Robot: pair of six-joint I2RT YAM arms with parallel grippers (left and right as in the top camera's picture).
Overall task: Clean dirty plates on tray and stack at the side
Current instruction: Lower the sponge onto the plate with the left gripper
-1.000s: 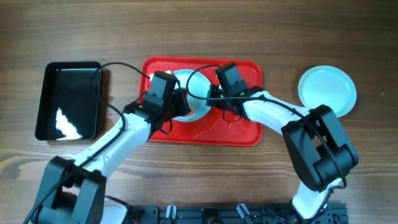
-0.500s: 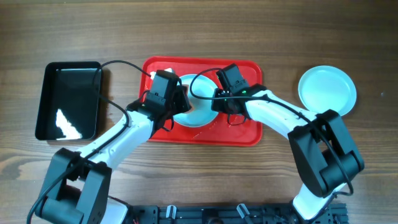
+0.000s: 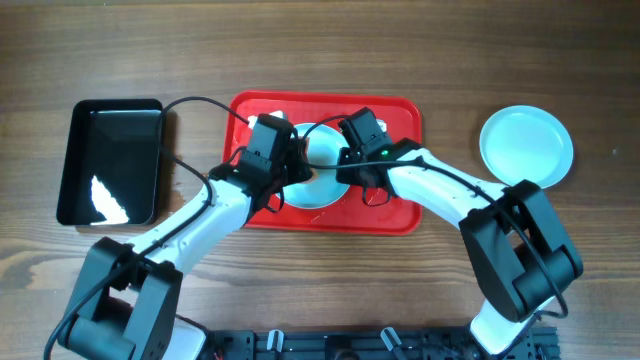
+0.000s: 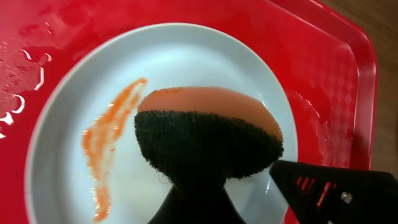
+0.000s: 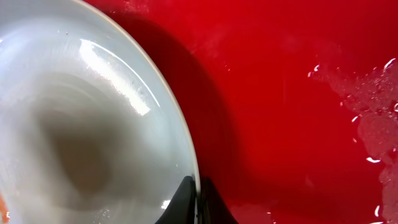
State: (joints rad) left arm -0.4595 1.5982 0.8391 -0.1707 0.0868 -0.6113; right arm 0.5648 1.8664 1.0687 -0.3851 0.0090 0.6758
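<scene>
While the left hand (image 4: 198, 198) is clamped on an orange-and-black sponge (image 4: 208, 134) over a smeared plate (image 4: 186, 56), the right hand (image 5: 198, 200) is closed on that plate's rim. The plate sits in the wet red tray (image 4: 323, 74). A clean plate (image 3: 526, 146) lies on the surface (image 3: 400, 300) well right of the tray; a black tray (image 3: 110, 160) lies left.

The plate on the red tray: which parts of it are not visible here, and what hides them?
Overhead: the left gripper and right gripper cover only the plate's left part and right edge.
Left wrist: the sponge hides the plate's middle; the picture's lower edge cuts off its near rim.
Right wrist: only one side shows; the left edge cuts off the rest, and the centre is blurred.
</scene>
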